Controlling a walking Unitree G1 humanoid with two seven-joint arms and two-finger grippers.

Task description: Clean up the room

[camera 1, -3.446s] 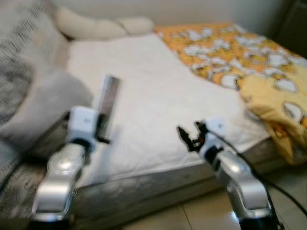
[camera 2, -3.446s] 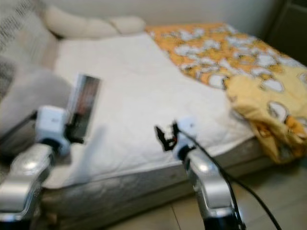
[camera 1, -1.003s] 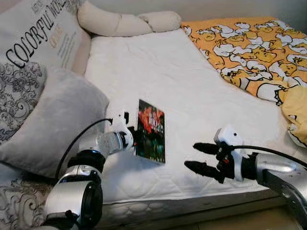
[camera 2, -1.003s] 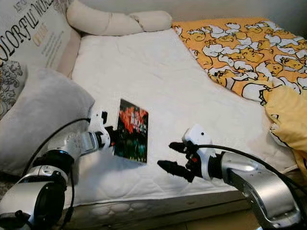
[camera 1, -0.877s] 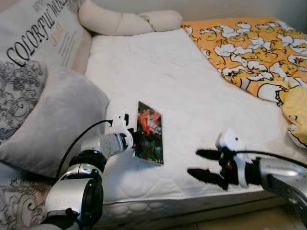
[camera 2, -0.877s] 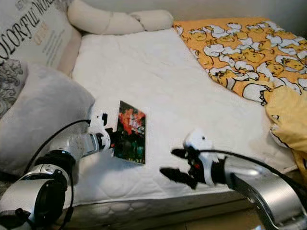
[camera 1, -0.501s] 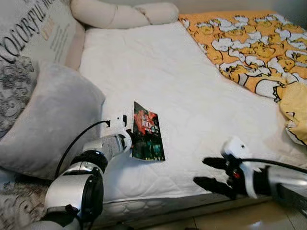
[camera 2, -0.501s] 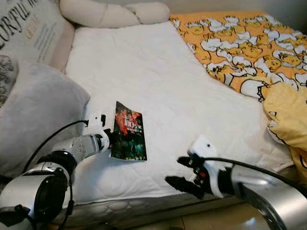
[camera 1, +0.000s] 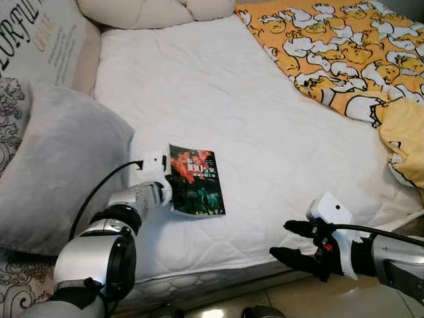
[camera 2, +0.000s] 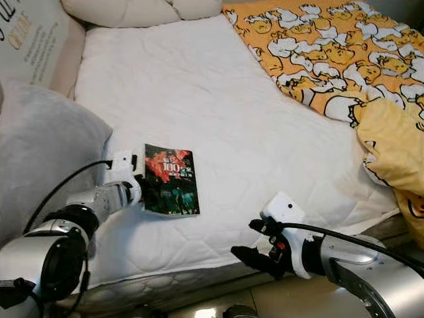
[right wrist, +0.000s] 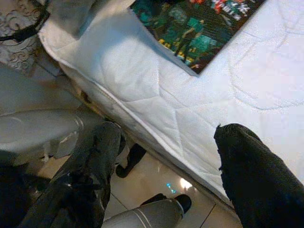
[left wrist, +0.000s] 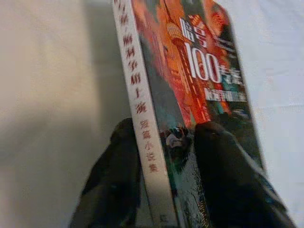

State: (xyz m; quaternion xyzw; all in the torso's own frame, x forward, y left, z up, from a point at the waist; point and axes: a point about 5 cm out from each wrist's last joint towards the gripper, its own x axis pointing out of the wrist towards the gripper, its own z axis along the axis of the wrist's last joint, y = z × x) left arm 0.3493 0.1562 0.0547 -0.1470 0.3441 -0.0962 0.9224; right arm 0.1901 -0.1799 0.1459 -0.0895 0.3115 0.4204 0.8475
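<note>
In the left eye view, a thin paperback book with a dark cover splashed red and green (camera 1: 195,180) lies almost flat on the white quilted mattress (camera 1: 218,99), near its front edge. The left gripper (camera 1: 168,187) holds the book by its left edge, next to a big soft grey pillow (camera 1: 59,165). Behind that is a pale cushion printed with big black letters (camera 1: 40,36), but too few of them show to make a word. A yellow and orange blanket with duck pictures (camera 1: 344,46) covers the far right of the bed. The right gripper (camera 1: 293,242) hovers above the front edge of the mattress, and its two fingers are spread apart with nothing between them. In the right eye view, the book's cover shows a white "100" (camera 2: 171,168). In the left wrist view, the two black fingers (left wrist: 116,180) pinch the book, one on each side, close to its white spine. The cover says "100" among Chinese letters, and the spine has red Chinese letters too. In the right wrist view, the two fingers (right wrist: 95,156) stand wide apart over the mattress edge and the shiny tiled floor (right wrist: 152,183), with the book's corner further up the mattress.
</note>
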